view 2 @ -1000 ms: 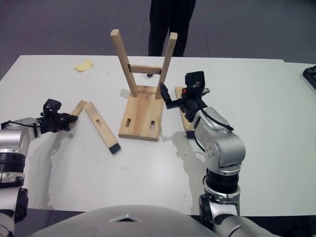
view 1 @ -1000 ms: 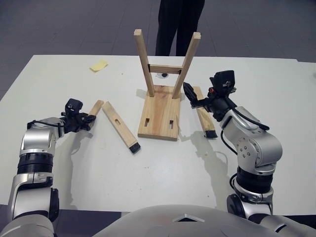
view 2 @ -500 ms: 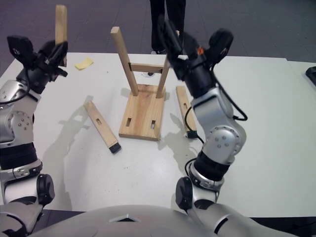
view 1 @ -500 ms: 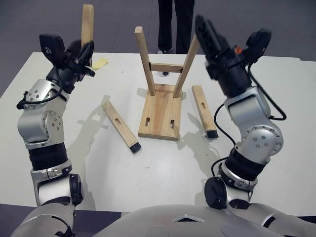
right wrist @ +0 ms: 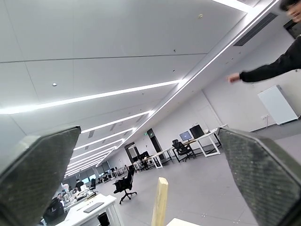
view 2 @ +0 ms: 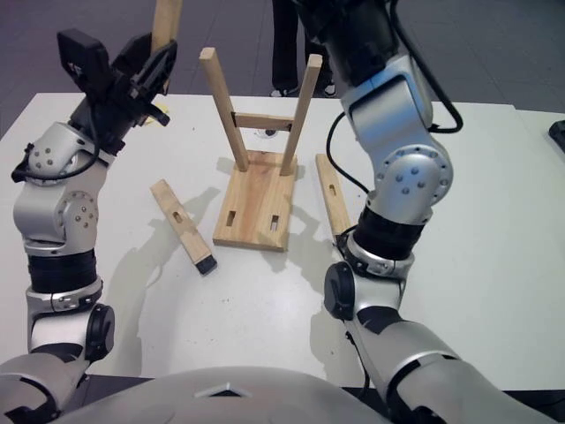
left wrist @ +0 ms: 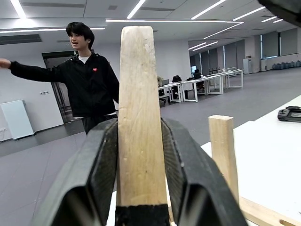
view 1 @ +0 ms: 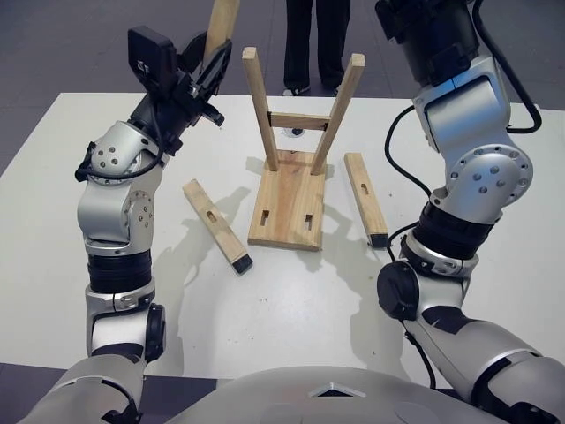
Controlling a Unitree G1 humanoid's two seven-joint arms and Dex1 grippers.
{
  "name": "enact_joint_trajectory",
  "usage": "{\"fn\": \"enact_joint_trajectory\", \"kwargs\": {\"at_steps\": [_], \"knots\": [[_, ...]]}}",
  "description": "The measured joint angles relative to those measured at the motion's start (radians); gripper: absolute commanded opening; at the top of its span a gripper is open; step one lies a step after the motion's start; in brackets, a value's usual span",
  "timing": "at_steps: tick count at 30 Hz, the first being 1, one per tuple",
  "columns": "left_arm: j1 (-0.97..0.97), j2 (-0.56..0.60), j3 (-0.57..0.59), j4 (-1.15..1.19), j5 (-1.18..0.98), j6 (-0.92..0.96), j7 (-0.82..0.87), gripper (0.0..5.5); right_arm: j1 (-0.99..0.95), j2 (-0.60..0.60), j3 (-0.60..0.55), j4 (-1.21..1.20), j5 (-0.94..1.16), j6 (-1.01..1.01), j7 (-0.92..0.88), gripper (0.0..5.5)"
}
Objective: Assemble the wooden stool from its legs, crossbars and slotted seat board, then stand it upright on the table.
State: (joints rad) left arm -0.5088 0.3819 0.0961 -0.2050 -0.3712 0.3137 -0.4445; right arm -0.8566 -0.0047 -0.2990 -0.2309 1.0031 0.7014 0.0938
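We held our left arm [view 1: 115, 177] bent upward at ten o'clock, the left pincer [view 1: 199, 79] clamped on a wooden crossbar [view 1: 221, 26]. Our right arm [view 1: 468, 132] stood raised at two o'clock, the right pincer [right wrist: 148, 136] pointing up, jaws spread wide.

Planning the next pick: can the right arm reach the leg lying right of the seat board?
Probably yes: right gripper is open and empty, and the leg lies flat, nothing over it.

The right claw [right wrist: 148, 134] is pointing at the ceiling [right wrist: 94, 37], its dark fingers [right wrist: 37, 179] standing wide apart, a wooden leg [right wrist: 160, 201] showing between them.
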Motion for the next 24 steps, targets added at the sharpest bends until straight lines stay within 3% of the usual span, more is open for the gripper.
{"fn": "enact_joint_trajectory", "kwargs": {"at_steps": [10, 17, 24], "knots": [[0.0, -0.021, -0.063, -0.008, 0.026, -0.027, -0.025, 1.3, -0.01, -0.001, 0.07, 0.231, -0.028, -0.011, 0.106, 5.4], [0.0, -0.04, -0.103, -0.023, 0.036, -0.033, -0.032, 1.3, -0.01, -0.001, 0.114, 0.266, -0.056, -0.013, 0.17, 5.4], [0.007, -0.045, -0.116, -0.028, 0.067, -0.046, -0.034, 1.3, -0.005, -0.006, 0.173, 0.262, -0.123, -0.021, 0.213, 4.4]]}}
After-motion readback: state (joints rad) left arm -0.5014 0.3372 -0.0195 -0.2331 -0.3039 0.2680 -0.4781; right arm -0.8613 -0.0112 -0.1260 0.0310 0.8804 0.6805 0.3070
